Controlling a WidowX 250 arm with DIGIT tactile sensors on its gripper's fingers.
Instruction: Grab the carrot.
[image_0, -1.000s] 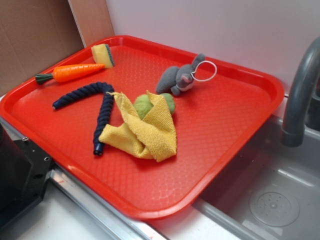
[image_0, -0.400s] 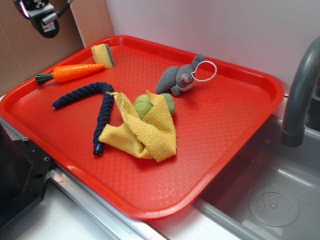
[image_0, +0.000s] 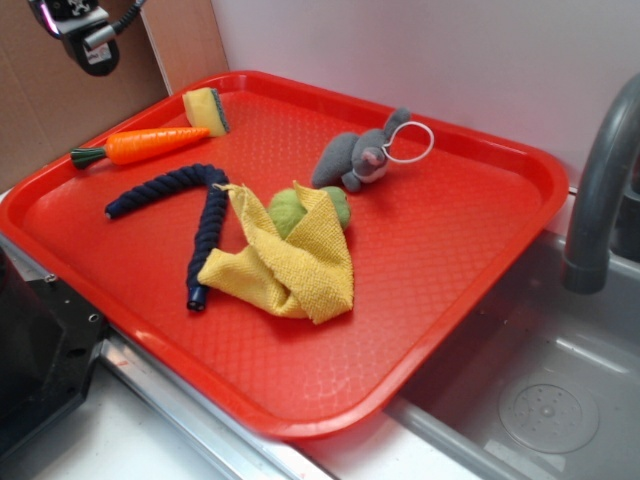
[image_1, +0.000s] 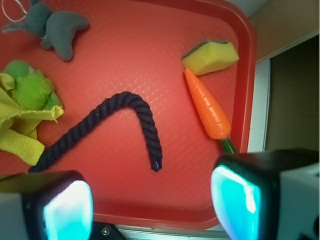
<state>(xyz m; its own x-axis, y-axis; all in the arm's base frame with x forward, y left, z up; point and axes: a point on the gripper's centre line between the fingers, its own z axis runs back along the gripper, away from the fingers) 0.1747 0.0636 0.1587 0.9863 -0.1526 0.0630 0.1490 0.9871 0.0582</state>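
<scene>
Orange plastic marks the carrot (image_0: 155, 144), which is laid flat near the far left corner of the red tray (image_0: 480, 250), its green stem end pointed toward the left rim. Its tapered tip is found touching, or all but touching, a yellow sponge (image_0: 206, 109) with a dark scouring face. Just beside the carrot, toward the tray's middle, a dark blue rope (image_0: 190, 205) is curved, and one end of it is tucked against a crumpled yellow cloth (image_0: 285, 260). Green fuzzy balls (image_0: 290, 208) are partly wrapped by that cloth. A grey plush toy (image_0: 355, 158) with a white ring is seen farther back. The gripper (image_1: 150, 205) is held above the tray's left edge, jaws spread wide with nothing between them, the carrot apart from both fingers. A grey faucet (image_0: 605, 180) is seen over a sink at the right
</scene>
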